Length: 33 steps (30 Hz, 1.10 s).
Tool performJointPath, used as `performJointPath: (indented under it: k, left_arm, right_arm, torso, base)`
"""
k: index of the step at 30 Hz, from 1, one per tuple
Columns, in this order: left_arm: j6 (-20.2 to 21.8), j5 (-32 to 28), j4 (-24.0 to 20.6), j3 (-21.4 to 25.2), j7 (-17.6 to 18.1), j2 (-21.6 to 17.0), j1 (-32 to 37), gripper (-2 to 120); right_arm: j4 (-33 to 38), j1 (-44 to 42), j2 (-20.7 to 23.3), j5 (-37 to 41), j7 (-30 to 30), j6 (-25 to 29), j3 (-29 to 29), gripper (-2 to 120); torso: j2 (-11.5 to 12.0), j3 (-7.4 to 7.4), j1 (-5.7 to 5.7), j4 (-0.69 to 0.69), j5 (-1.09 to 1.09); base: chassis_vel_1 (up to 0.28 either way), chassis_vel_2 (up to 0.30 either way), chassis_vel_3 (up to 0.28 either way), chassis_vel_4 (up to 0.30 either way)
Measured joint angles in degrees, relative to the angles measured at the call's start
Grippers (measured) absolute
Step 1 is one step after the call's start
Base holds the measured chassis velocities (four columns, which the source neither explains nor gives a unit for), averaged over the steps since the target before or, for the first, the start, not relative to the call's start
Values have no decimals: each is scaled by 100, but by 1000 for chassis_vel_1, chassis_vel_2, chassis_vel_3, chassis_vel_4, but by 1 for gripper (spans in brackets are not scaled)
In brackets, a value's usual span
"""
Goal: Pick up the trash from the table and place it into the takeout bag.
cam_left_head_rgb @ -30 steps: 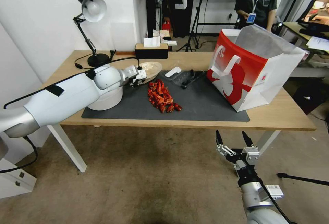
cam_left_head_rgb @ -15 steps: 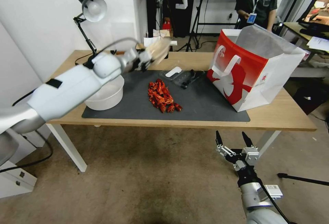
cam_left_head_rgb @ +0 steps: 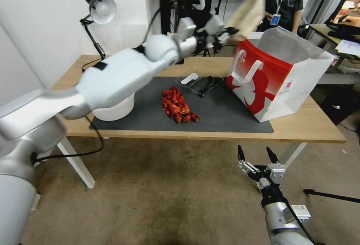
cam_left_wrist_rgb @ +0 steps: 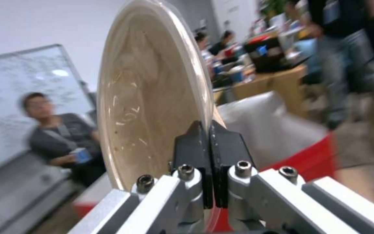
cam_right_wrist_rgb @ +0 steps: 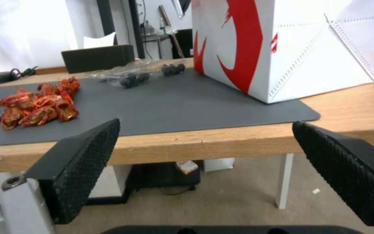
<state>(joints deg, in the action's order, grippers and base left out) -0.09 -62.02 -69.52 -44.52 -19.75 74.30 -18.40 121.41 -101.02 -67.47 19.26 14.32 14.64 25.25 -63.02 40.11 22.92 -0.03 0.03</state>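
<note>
One takeout bag [cam_left_head_rgb: 277,83], one beige bowl [cam_left_head_rgb: 247,12] (tilted), two grippers.

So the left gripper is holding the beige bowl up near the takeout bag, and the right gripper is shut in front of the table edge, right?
Not quite. The right gripper is open, fingers spread wide, as the right wrist view shows. The left gripper does hold the beige bowl near the takeout bag.

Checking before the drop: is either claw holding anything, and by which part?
The left claw pinches the beige shallow bowl by its rim, tilted above the takeout bag. The right claw is open and empty, in front of the table.
</note>
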Motion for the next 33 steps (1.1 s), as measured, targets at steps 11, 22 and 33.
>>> performJointPath:
  k: [11,22,33]
  left_arm:
    - [182,-638,703,-122,-930,626,-244,0]
    - [289,-459,844,-289,-1054,673,-323,19]
    - [305,-459,753,-155,-881,610,-327,55]
  right_arm:
    - [-6,-94,-35,19,-12,122,89,100]
    - [-63,-58,-11,49,-29,145,86,100]
    - [-112,13,23,65,-39,142,36,100]
  torso:
    - [0,0,0,2,-2]
    - [0,0,0,3,-3]
    - [0,0,0,2,-3]
  base:
    - [0,0,0,0]
    - [0,0,0,0]
    - [0,0,0,0]
